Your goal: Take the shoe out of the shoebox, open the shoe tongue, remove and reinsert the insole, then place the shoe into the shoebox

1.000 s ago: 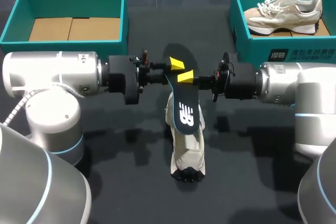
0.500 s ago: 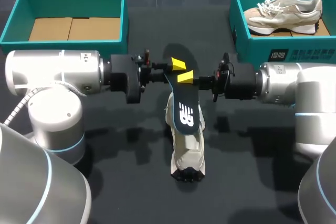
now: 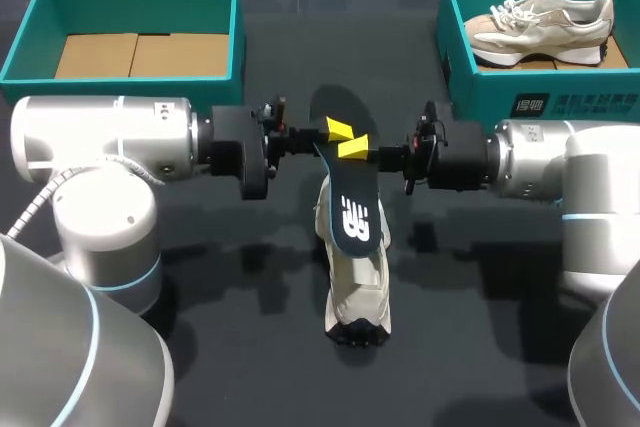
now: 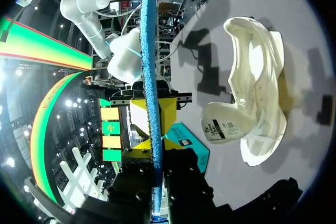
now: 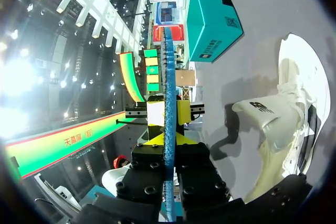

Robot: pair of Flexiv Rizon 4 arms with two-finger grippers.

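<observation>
- Insole: held in the air at the table's middle, pinched near its far end from opposite sides. The left gripper and right gripper are each clamped on it, their yellow tips almost touching.
- Both wrist views show the insole edge-on, running straight out between that arm's fingers. This double hold looks like a handover or regrip, steadying the floppy piece before it is fed back in.
- Its near end is held level in the air above the shoe. It does not rest inside the opening.
- The shoe lies on the dark table directly under the grippers, its tongue folded back so the mouth stays open for reinsertion.
- The left shoebox stands bare-floored, probably awaiting this shoe.
- The right shoebox holds a second sneaker, well clear of the work.
</observation>
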